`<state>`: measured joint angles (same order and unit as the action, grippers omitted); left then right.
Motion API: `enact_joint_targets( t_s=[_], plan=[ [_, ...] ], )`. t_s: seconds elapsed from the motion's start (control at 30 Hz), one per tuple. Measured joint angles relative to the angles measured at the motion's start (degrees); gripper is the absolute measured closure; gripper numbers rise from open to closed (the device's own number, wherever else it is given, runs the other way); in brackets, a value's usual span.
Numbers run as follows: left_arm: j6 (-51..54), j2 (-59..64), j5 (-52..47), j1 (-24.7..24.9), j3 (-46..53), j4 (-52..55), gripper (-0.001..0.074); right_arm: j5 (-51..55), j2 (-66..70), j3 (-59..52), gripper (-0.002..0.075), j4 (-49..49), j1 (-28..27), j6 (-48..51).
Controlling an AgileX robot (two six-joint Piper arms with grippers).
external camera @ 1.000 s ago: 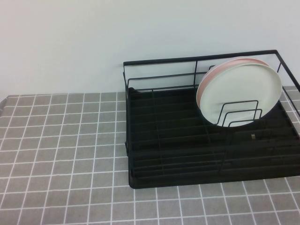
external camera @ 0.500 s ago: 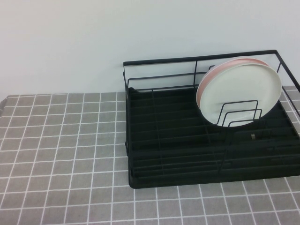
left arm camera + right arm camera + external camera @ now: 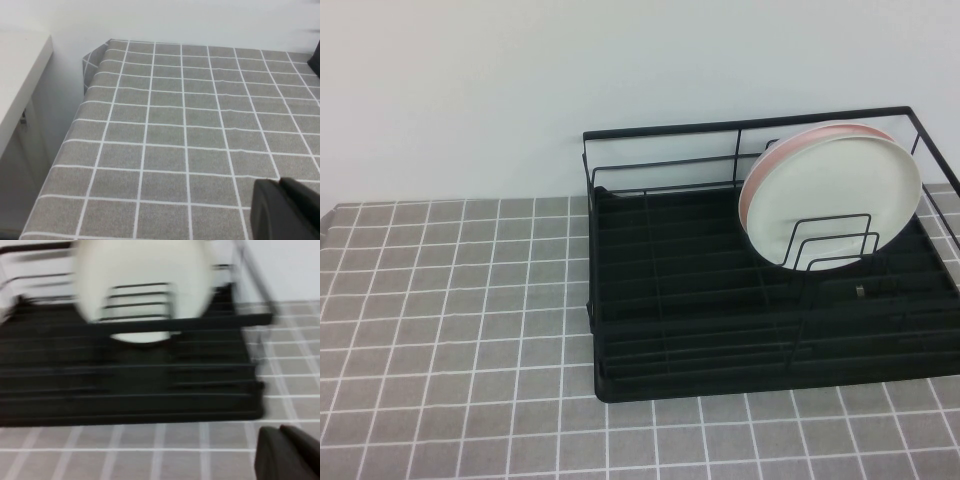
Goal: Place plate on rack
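Observation:
The white plate [image 3: 835, 195] stands tilted in the black wire rack [image 3: 660, 130], held by the upright dividers at the rack's right back. It leans against a pale pink plate [image 3: 753, 188] behind it. The right wrist view shows the plate [image 3: 140, 275] in the rack [image 3: 125, 390] from the front. My right gripper [image 3: 279, 429] is shut and empty, over the tiled table in front of the rack. My left gripper [image 3: 280, 182] is shut and empty, over the table's left part. Neither gripper shows in the high view.
The table has a grey tiled cloth [image 3: 450, 330]. Its left edge [image 3: 75, 130] drops off beside a white shelf [image 3: 20, 75]. A white wall stands behind the rack. The rack's left part holds no dishes.

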<state>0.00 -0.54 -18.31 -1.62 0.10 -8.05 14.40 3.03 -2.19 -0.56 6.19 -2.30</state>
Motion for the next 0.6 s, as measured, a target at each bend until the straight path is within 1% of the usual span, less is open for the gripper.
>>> enact_joint_targets(
  t_s=[0.07,0.13,0.23,0.3,0.37,0.6],
  plan=[
    [0.0,0.0,0.0,0.0,0.0,0.0,0.0737,1.4,0.0,0.0,0.0729,-5.6,0.0,-4.6],
    [0.0,0.0,0.0,0.0,0.0,0.0,0.0737,2.4,-1.1,0.0,0.0729,-6.9,0.0,-4.1],
    [0.0,0.0,0.0,0.0,0.0,0.0,0.0737,3.0,-5.3,0.0,0.0729,-7.0,0.0,-3.0],
    [0.0,0.0,0.0,0.0,0.0,0.0,0.0737,3.4,-4.8,0.0,0.0729,-7.3,0.0,-2.4],
    [0.0,0.0,0.0,0.0,0.0,0.0,0.0737,4.1,-4.9,0.1,0.0729,-7.4,0.0,0.4],
    [0.0,0.0,0.0,0.0,0.0,0.0,0.0737,4.1,-4.9,0.1,0.0729,-7.2,0.0,-0.5]
  ],
)
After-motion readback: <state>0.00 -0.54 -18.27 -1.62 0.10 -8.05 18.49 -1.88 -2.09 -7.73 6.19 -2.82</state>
